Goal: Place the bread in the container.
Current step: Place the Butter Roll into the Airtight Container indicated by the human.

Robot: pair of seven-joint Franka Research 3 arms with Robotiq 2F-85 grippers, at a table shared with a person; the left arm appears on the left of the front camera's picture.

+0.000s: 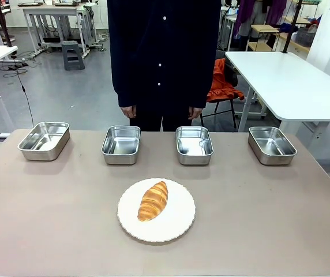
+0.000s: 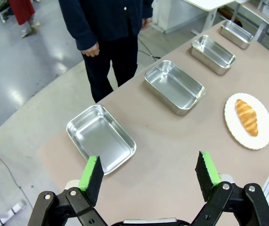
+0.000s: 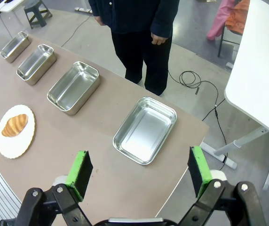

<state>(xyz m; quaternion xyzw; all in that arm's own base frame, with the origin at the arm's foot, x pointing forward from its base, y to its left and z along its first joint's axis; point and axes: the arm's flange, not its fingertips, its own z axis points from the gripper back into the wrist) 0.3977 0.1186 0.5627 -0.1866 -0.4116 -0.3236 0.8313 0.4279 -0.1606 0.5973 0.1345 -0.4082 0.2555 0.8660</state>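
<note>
Bread [image 1: 153,200] on plate [image 1: 176,222], near centre of counter [image 1: 269,219]; four containers [image 1: 121,142] in far row. Left gripper [image 2: 148,162], right gripper [image 3: 139,157]: jaws released, empty.

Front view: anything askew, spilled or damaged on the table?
Nothing stands out. The bread lies whole on the white plate; the four steel trays sit upright and empty in a row.

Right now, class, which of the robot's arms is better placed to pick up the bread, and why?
Left, marginally. Both grippers are open and the bread on its plate sits mid-table; yet the left gripper hangs over the table, the right gripper seemingly partly past its edge.
</note>
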